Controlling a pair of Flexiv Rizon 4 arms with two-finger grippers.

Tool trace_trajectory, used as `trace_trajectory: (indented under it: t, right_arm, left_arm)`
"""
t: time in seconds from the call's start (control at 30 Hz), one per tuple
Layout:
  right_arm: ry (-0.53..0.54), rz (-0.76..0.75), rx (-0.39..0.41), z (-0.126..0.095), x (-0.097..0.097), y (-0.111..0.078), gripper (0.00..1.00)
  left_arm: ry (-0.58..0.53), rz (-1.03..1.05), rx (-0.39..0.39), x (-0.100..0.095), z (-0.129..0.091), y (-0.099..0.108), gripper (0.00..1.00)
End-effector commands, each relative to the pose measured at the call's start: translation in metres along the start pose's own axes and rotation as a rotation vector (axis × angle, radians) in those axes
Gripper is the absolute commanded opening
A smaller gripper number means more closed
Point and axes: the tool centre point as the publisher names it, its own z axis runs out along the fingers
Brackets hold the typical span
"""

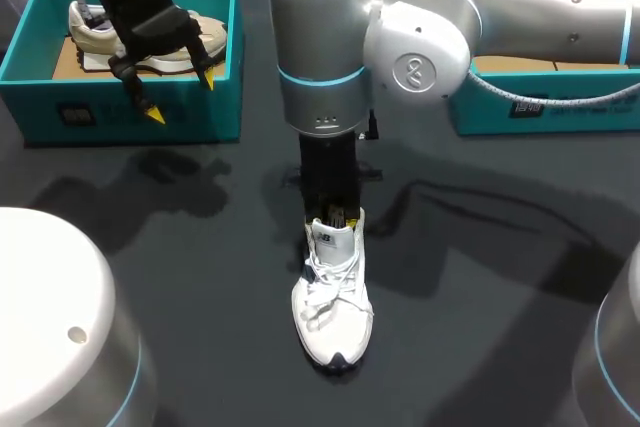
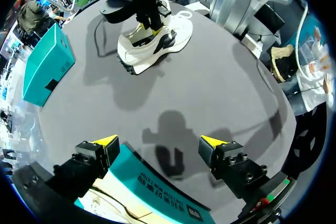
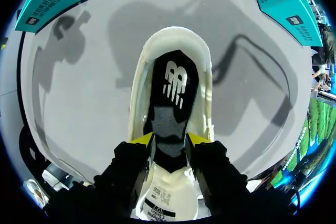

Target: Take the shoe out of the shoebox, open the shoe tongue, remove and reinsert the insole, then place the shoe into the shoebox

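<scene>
Two arms, split jobs: right gripper (image 3: 168,139) is parted inside the opening of the white shoe (image 1: 333,317) at lower middle, probably to pull the black insole; left gripper (image 1: 182,97) hangs open over the upper-left shoebox (image 1: 130,112), out of the way.

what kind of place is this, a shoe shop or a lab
Most likely a robotics lab bench, not a shop: two silver robot arms hang over a dark grey table, with a white lace-up sneaker and teal cardboard shoeboxes as props.
</scene>
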Motion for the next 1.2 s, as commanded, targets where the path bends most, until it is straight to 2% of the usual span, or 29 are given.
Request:
trace_trajectory:
  t: [0.03,0.43,0.6,0.8,0.87,1.1,1.2]
  right_arm:
    - [0.006,0.002,-0.002,0.001,-0.002,-0.003,0.43]
    - [0.014,0.008,-0.006,0.002,-0.003,-0.007,0.5]
    - [0.015,0.006,-0.012,0.0,-0.002,-0.008,0.65]
    - [0.012,0.018,0.0,-0.003,0.0,-0.011,0.76]
    - [0.013,0.026,0.004,-0.002,-0.001,-0.013,0.76]
    - [0.013,0.045,0.012,-0.003,0.0,-0.019,0.69]
    - [0.013,0.05,0.017,-0.004,0.002,-0.021,0.68]
  left_arm:
    - [0.0,0.0,-0.002,0.001,0.0,0.0,1.0]
    - [0.0,0.0,-0.002,0.001,0.0,0.0,1.0]
    - [0.0,0.0,-0.002,0.001,0.0,0.0,1.0]
    - [0.0,0.0,-0.002,0.001,0.0,0.0,1.0]
    - [0.0,0.0,-0.002,0.001,0.0,0.0,1.0]
    - [0.0,0.0,-0.002,0.001,0.0,0.0,1.0]
    - [0.0,0.0,-0.002,0.001,0.0,0.0,1.0]
